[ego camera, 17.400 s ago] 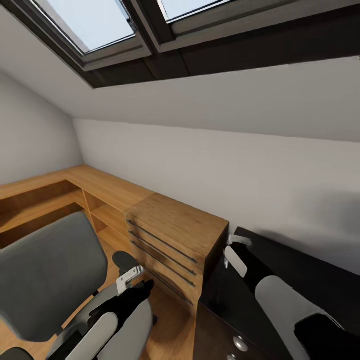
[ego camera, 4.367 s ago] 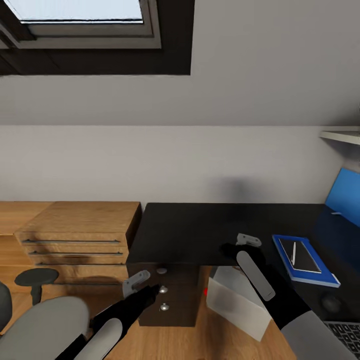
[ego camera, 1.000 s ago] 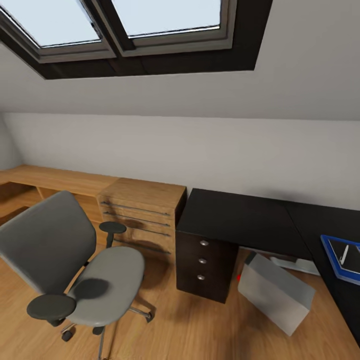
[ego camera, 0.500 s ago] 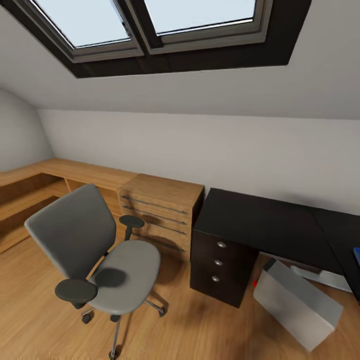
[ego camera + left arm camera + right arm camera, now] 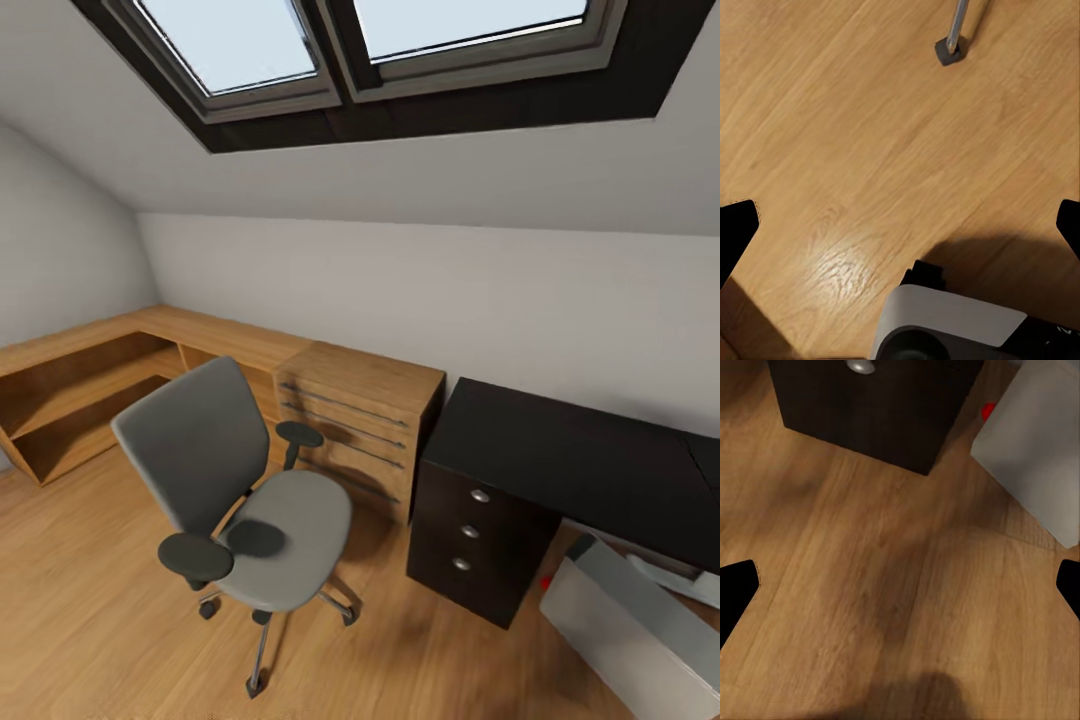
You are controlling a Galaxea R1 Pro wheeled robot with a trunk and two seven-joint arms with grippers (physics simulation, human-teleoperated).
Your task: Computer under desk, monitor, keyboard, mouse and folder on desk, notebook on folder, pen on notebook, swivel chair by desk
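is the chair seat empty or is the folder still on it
Empty. The swivel chair shows a bare grey seat in the head view, with only a dark shadow patch near the armrest; no blue folder lies on it.

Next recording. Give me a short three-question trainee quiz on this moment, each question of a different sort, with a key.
1. True or false: the folder lies on the swivel chair seat.
2. Which stands between the swivel chair and the desk? A) wooden drawer unit B) monitor C) bed
3. Fill in: the computer stands on the ____, beside the desk's black drawers.

Key: 1. False; the seat is bare. 2. A. 3. Floor.

The left claw and right claw are both open over bare wooden floor.
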